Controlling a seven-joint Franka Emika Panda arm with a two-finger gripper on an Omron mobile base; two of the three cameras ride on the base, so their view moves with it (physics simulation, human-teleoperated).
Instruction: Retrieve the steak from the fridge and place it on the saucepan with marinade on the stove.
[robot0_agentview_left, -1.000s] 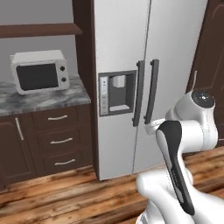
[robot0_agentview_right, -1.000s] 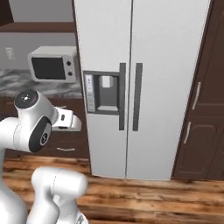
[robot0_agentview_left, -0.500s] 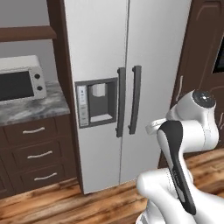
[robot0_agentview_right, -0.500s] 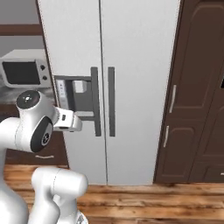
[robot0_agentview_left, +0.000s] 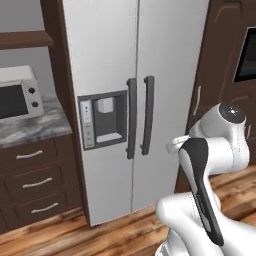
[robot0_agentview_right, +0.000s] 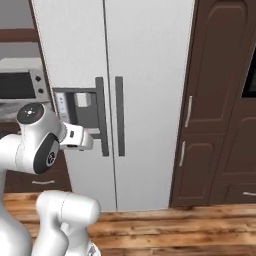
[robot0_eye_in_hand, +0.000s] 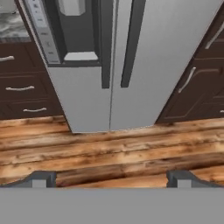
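In the left base view I see the fridge (robot0_agentview_left: 135, 100) standing straight ahead of me, both doors shut, with its two dark bar handles (robot0_agentview_left: 140, 117) side by side at the middle seam. The water dispenser (robot0_agentview_left: 106, 119) sits in the left door. To the left of the fridge there is a microwave (robot0_agentview_left: 17, 99) on a grey stone counter (robot0_agentview_left: 30, 129), and under it dark drawers (robot0_agentview_left: 35, 180). To the right stands a tall dark cabinet (robot0_agentview_left: 220, 75). My arm (robot0_agentview_left: 212, 165) rises at the lower right, folded in front of the cabinet.

In the right base view the fridge (robot0_agentview_right: 135, 90) is again in the middle and closed. The microwave (robot0_agentview_right: 20, 82) is at the left edge, and the dark cabinet doors (robot0_agentview_right: 220, 100) take the right side. My arm (robot0_agentview_right: 37, 145) is at the lower left, its wrist pointing toward the dispenser (robot0_agentview_right: 77, 107).

In the hand view I look at the lower part of the fridge (robot0_eye_in_hand: 131, 78) and at the wooden floor (robot0_eye_in_hand: 109, 148) before it. The two fingertips (robot0_eye_in_hand: 40, 179) stand wide apart at the bottom corners, so the gripper (robot0_eye_in_hand: 109, 180) is open and holds nothing. The steak I cannot see; the doors are shut.
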